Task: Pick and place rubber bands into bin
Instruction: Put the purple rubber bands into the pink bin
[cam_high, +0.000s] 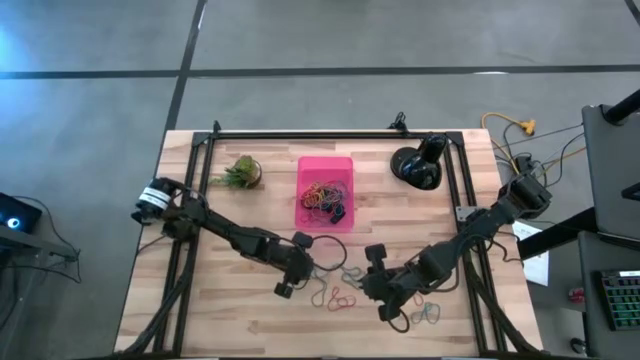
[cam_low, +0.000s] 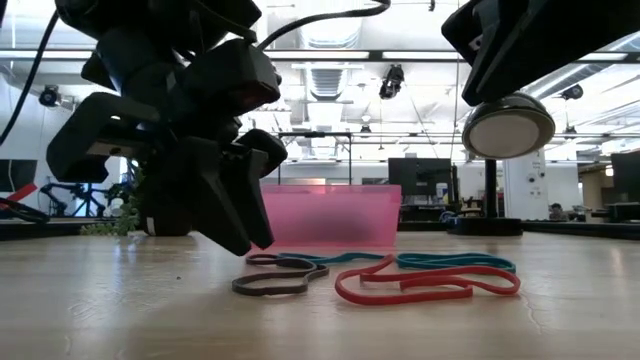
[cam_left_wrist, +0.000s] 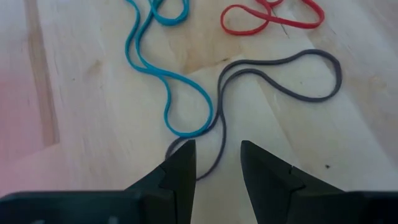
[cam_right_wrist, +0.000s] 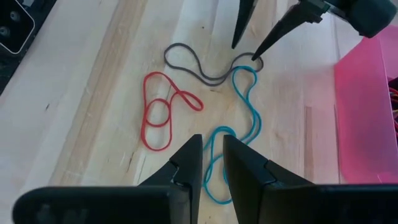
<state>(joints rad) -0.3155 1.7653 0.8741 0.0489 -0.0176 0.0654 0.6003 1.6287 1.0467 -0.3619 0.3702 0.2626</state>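
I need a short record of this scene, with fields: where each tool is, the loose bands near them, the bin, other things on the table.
left tool: open, tips down at one end of the grey band
right tool: open a little, empty, over the blue band
red band: loose on the table, beside the grey one
bin: pink, many bands inside
other bands: loose near the right arm
other: plant, black object
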